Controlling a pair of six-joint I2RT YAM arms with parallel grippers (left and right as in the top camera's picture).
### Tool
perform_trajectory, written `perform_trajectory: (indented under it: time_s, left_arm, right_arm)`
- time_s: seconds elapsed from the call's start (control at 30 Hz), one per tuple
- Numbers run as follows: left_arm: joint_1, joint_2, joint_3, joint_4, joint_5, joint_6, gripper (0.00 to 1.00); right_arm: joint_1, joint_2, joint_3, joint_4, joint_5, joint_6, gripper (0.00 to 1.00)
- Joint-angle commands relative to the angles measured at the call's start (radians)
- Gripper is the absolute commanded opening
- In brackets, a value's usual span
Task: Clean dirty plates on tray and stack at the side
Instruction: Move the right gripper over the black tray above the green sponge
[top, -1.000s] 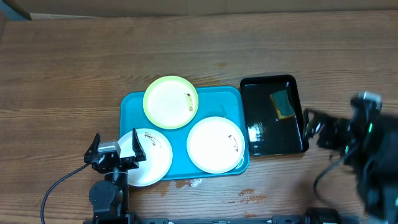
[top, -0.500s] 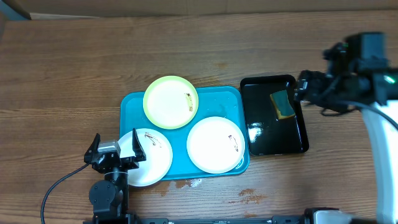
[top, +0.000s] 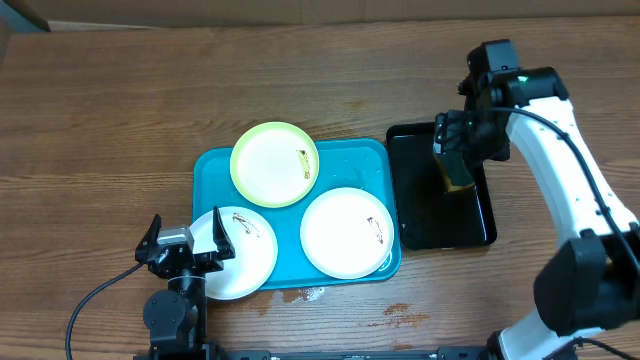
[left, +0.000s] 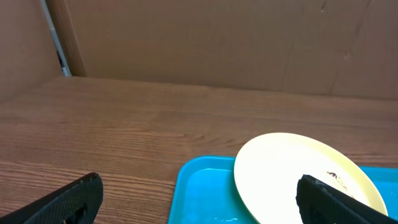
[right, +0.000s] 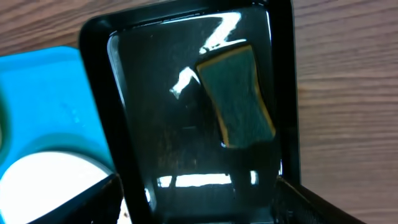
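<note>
The turquoise tray (top: 365, 157) lies mid-table with three plates on it. The yellow-green plate (top: 274, 164) is at its back left, a white plate (top: 345, 231) at its front right. Another white plate (top: 245, 258) overhangs the front left corner. All show small brown smears. My left gripper (top: 188, 243) is open and empty at the front left plate's edge. In the left wrist view I see the yellow-green plate (left: 292, 171) and tray (left: 205, 190) between the fingers. My right gripper (top: 455, 137) is open above the black tray (right: 186, 155), over a green-and-yellow sponge (right: 239, 93).
The black tray (top: 440, 215) sits just right of the turquoise tray and holds shiny water. Cardboard walls (left: 217, 43) stand at the table's far edge. Wet spots (top: 400, 316) mark the wood in front of the trays.
My right arm has swung from the front right of the table up and left, and now hangs over the black tray and sponge. The left arm and the plates have not moved.
</note>
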Motion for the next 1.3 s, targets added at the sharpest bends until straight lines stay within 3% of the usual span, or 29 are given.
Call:
perform_trajectory:
  time_s: [0.0, 0.17, 1.27]
  left_arm:
    - [-0.003, -0.008, -0.003, 0.003, -0.012, -0.014, 1.00]
    - [-0.003, -0.008, -0.003, 0.003, -0.012, -0.014, 1.00]
    - [-0.003, -0.008, -0.003, 0.003, -0.012, -0.014, 1.00]
  right_arm:
    - [-0.001, 0.012, 0.020, 0.018, 0.018, -0.008, 0.81]
    - [-0.001, 0.012, 0.020, 0.038, 0.019, -0.008, 0.88]
    - [-0.001, 0.012, 0.020, 0.048, 0.019, -0.020, 1.00]
